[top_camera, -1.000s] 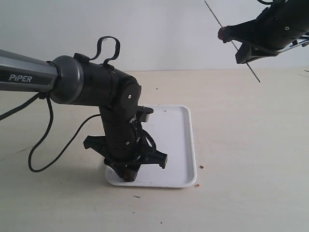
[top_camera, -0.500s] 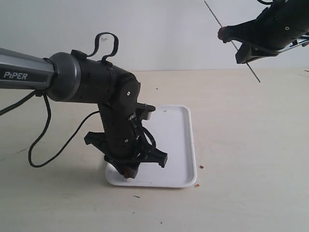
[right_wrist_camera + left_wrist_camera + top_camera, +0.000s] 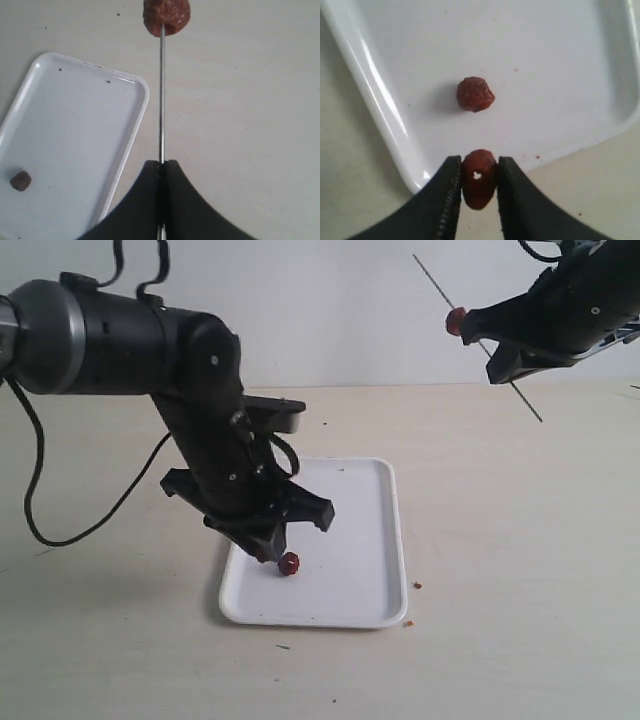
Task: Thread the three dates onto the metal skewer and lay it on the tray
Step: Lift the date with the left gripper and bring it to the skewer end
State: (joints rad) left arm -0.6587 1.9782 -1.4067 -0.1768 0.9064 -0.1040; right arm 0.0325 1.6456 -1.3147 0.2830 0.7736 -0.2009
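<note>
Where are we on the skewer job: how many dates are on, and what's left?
Done: the first date sits on the skewer, which the right claw grips in the air. In hand: the left claw pinches the second date near a corner of the tray. Left: thread it, then the third date lying on the tray, then lay the skewer down.
</note>
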